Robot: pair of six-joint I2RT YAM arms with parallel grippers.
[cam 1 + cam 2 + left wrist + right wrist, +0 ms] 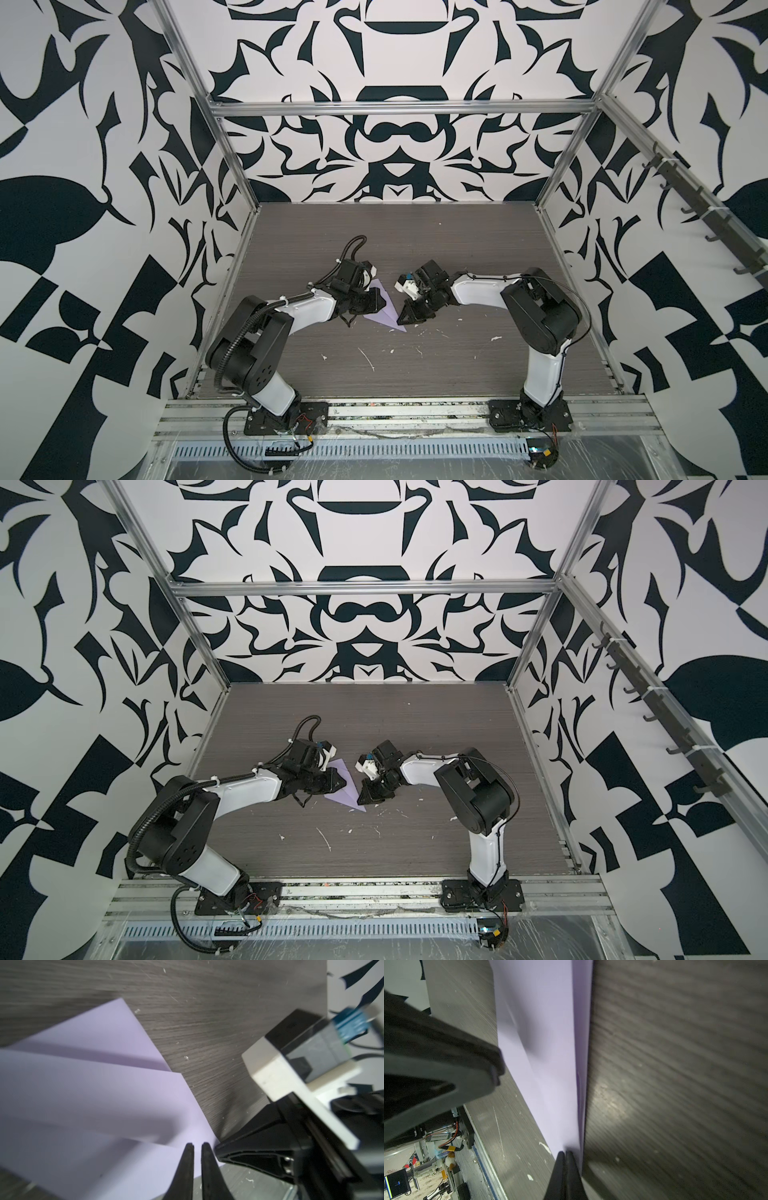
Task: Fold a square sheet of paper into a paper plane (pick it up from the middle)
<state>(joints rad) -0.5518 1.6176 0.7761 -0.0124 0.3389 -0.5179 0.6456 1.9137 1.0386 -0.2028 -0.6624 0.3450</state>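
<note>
The paper plane (pixel 384 319) lies on the table (pixel 457 249) between the two grippers, its nose pointing toward the arms' bases. The left gripper (pixel 197 1147) hangs over its left side with the fingers a narrow slit apart; whether they pinch paper cannot be told. The right gripper (pixel 565 1154), jaws together, sits at the plane's long folded edge.

The slim folded paper plane (pixel 386 318) reads plain lilac-purple, matte and unmarked. It lies on a grey wood-grain tabletop (pixel 457 249) speckled with small white flecks (pixel 495 338). My left gripper (pixel 197 1145) and right gripper (pixel 565 1154) are matte black, and the enclosure walls (pixel 399 145) carry a bold black-on-white ornamental pattern.
</note>
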